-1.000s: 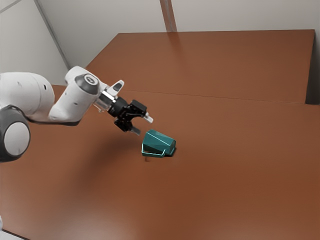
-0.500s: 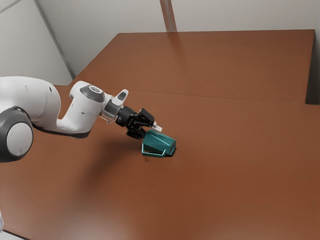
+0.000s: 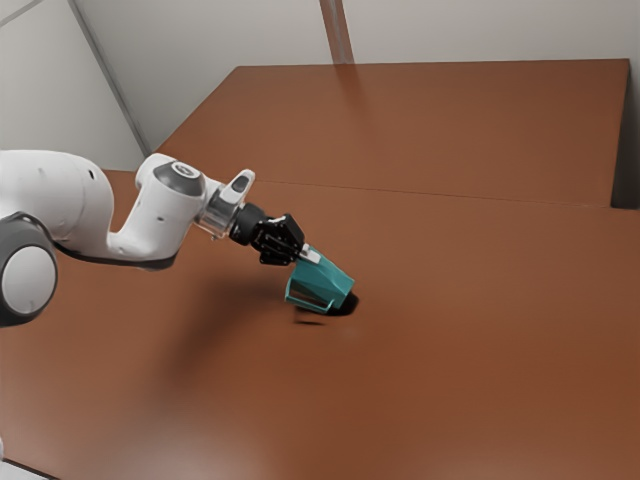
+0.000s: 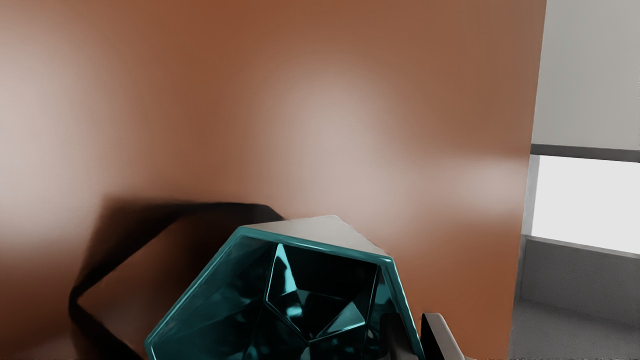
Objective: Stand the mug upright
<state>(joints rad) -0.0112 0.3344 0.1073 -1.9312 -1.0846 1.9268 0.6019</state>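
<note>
Teal mug [image 3: 325, 280] now raised at mouth end, still tilted. Gripper [image 4: 419, 322] nearly closed, pinching its side. Uprighting seems unfinished.

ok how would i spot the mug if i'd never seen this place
Find the brown table, then follow the white arm in from the exterior view's left to its black gripper. The faceted mug is tilted at the fingertips, its teal setting it apart from the brown and black around it.

Count one mug [image 3: 325, 280], one robot arm [image 3: 155, 222], one gripper [image 3: 308, 256] with two fingers [image 4: 442, 332], one table [image 3: 450, 350].
</note>
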